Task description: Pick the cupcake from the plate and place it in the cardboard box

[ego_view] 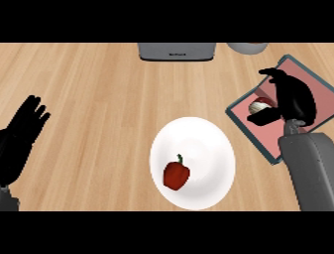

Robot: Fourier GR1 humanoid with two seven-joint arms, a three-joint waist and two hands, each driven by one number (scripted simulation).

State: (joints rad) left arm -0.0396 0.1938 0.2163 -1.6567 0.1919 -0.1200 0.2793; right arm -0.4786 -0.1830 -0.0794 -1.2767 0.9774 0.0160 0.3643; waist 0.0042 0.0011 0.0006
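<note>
A white plate (206, 144) lies in the middle of the counter with a red bell pepper (176, 174) on its lower left part. To its right sits the cardboard box (330, 92), pink inside with a grey-blue rim. My right hand (295, 96) hangs over the box, fingers and thumb spread open beside the cupcake (258, 106), whose white top shows at the hand's left side against the box floor. My left hand (14, 141) rests open at the left edge, fingers up.
A grey appliance (177, 51) stands at the far edge of the wooden counter, with a pale round object (246, 47) to its right. Bare wood lies between the left hand and the plate.
</note>
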